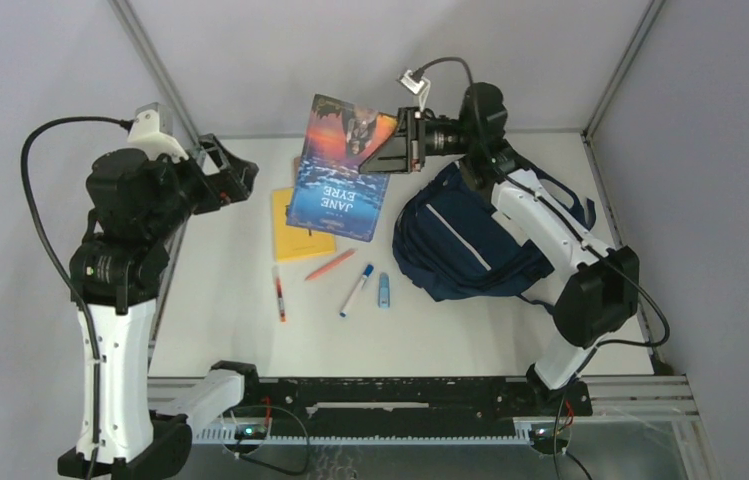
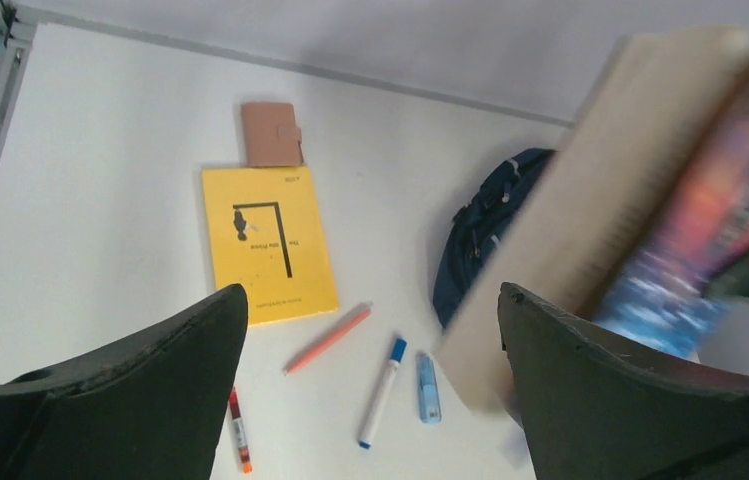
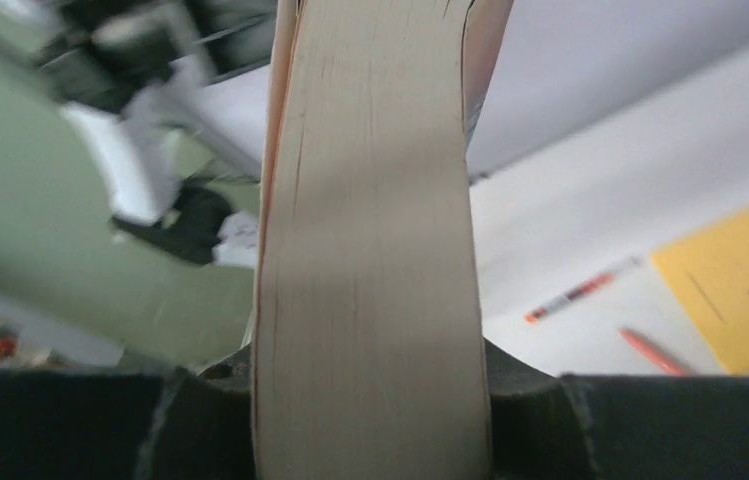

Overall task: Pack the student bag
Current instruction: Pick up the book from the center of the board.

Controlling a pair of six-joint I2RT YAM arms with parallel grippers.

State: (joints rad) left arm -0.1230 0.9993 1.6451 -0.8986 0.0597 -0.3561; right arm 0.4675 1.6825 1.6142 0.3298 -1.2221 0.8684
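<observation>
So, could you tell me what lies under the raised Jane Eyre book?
Beneath the Jane Eyre book, held aloft by the right pincer, lies a yellow book with a small tan wallet at its far end. From above, it hides much of both.

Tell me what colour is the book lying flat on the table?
The book is yellow with black print; clearest in the left wrist view.

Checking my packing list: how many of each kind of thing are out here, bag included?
Books: 2, Jane Eyre paperback, yellow book
Pens and markers: 3, orange pen, blue-capped marker, red-tipped marker
Tan wallet: 1
Light-blue stick: 1
Student bag: 1
Total: 8
</observation>
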